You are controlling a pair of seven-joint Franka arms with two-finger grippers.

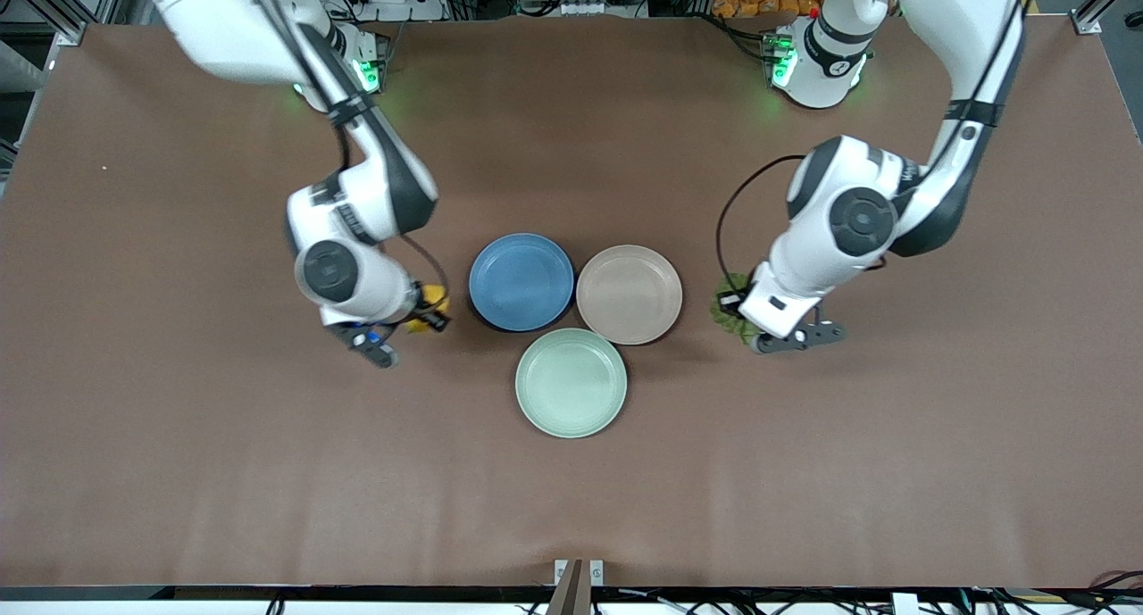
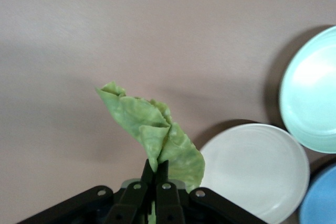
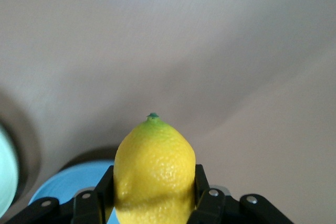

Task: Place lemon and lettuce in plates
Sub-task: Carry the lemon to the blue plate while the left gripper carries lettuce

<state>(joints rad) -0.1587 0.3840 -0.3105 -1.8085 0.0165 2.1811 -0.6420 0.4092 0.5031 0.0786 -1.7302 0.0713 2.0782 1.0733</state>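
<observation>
My right gripper (image 1: 427, 311) is shut on the yellow lemon (image 1: 435, 295) and holds it well off the table, beside the blue plate (image 1: 521, 281) toward the right arm's end. The right wrist view shows the lemon (image 3: 154, 161) between the fingers (image 3: 105, 184), with the blue plate (image 3: 65, 187) beside it. My left gripper (image 1: 738, 317) is shut on the green lettuce (image 1: 725, 310), beside the beige-pink plate (image 1: 629, 294) toward the left arm's end. In the left wrist view the gripper (image 2: 156, 174) pinches the leaf (image 2: 149, 124), which hangs beside the beige-pink plate (image 2: 257, 171).
A pale mint-green plate (image 1: 571, 382) sits nearer the front camera, touching the other two plates; it also shows in the left wrist view (image 2: 312, 87). The brown table (image 1: 179, 436) stretches wide on all sides of the plates.
</observation>
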